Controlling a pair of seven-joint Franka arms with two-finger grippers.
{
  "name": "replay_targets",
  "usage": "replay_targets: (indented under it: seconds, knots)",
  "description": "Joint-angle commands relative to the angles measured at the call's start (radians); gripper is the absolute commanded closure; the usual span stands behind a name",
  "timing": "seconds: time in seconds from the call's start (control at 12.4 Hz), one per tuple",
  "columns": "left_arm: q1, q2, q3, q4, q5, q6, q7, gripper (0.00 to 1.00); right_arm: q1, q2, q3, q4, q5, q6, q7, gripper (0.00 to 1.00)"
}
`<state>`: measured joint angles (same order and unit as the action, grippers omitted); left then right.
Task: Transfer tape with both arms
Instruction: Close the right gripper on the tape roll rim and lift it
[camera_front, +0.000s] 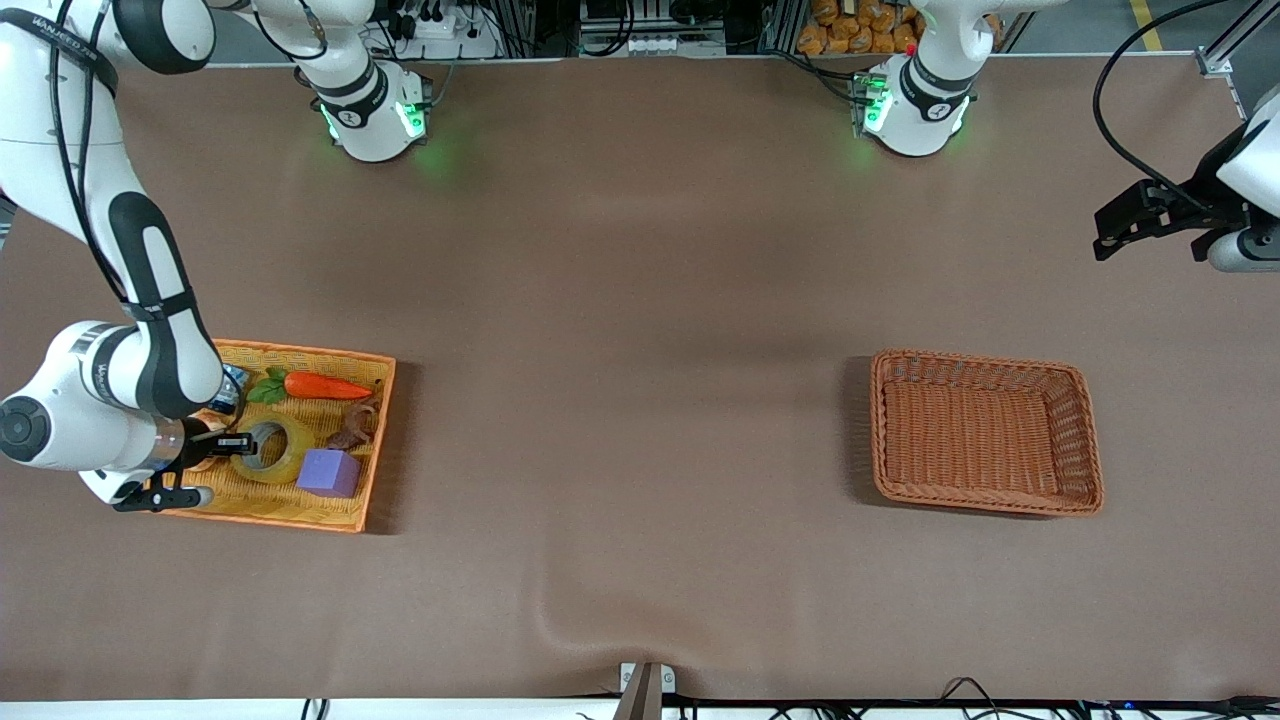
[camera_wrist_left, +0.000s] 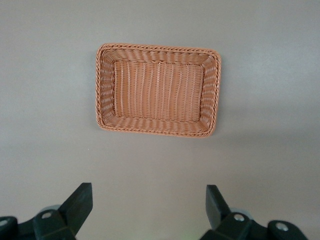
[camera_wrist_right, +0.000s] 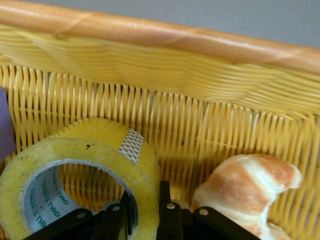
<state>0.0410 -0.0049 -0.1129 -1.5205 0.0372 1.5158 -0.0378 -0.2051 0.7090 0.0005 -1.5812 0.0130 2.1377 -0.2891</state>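
Note:
The tape, a yellowish translucent roll with a grey core, lies in the yellow basket at the right arm's end of the table. My right gripper is down in that basket, shut on the tape's wall. In the right wrist view one finger is inside the hole and the other finger outside, pinching the tape. My left gripper is open and empty, high over the left arm's end of the table. It shows open in the left wrist view.
A brown wicker basket lies toward the left arm's end, also in the left wrist view. The yellow basket also holds a purple cube, a carrot, a croissant and a brown item.

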Motion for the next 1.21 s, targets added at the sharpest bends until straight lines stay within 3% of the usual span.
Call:
replay_targets:
  seconds: [0.0,0.32,0.65,1.13]
  knots:
    - [0.008,-0.003,-0.004,0.010,-0.005,0.001,0.007,0.00,-0.023,-0.107,0.018,0.000,-0.005,-0.102,-0.042,1.00]
    - [0.011,-0.003,-0.002,0.008,-0.008,0.001,0.009,0.00,0.038,-0.219,0.026,0.007,-0.005,-0.191,-0.061,1.00]
    - [0.010,0.002,-0.002,0.007,-0.008,0.001,0.007,0.00,0.156,-0.224,0.027,0.052,0.013,-0.214,-0.010,1.00]
    - [-0.001,0.039,-0.002,0.005,-0.010,0.024,0.004,0.00,0.422,-0.198,0.026,0.056,0.066,-0.216,0.351,1.00]
